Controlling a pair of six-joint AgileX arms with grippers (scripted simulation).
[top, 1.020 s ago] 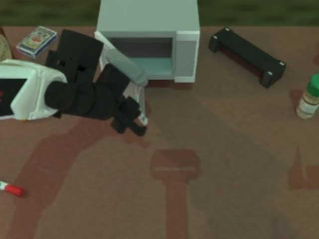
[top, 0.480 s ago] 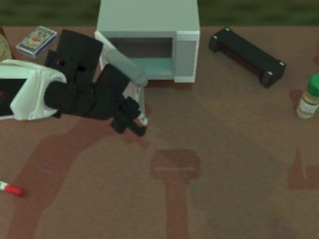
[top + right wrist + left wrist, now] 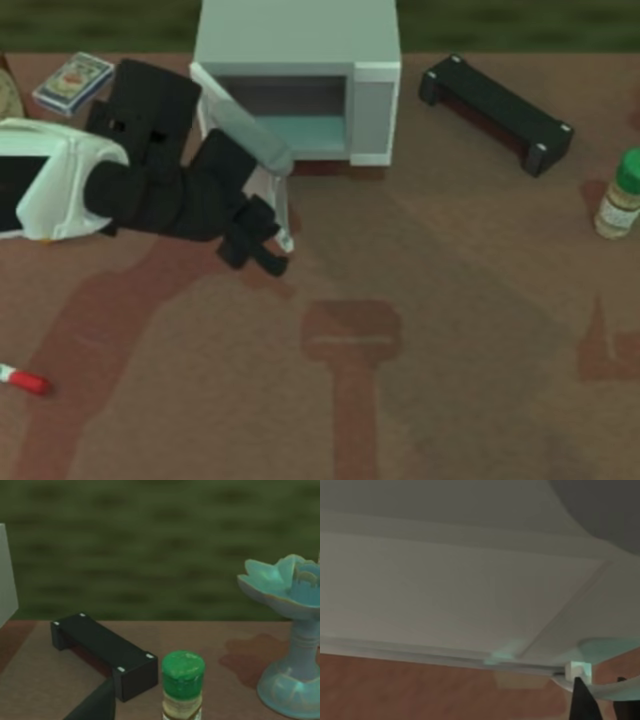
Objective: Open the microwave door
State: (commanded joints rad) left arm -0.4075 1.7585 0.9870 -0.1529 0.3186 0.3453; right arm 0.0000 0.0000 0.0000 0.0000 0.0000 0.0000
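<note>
The microwave (image 3: 300,45) stands at the back centre of the table, its teal-grey cavity (image 3: 300,128) exposed. The microwave door (image 3: 248,132) is swung out toward the front left, hinged at the cavity's left side. My left gripper (image 3: 268,248) sits at the door's free edge, shut on the pale handle bar (image 3: 286,236). In the left wrist view the door panel (image 3: 445,590) fills the picture, and the handle (image 3: 605,689) runs between the dark fingertips (image 3: 582,702). My right gripper (image 3: 107,707) is outside the top view, parked by a green-capped bottle (image 3: 182,685).
A long black bracket block (image 3: 495,112) lies right of the microwave. The green-capped bottle (image 3: 620,195) stands at the right edge, with a teal pedestal dish (image 3: 290,630) beside it. A card box (image 3: 73,82) is at the back left, a red marker (image 3: 22,379) at the front left.
My left gripper has drifted slightly left with the handle, and the door has swung a little wider. Nothing else moved.
</note>
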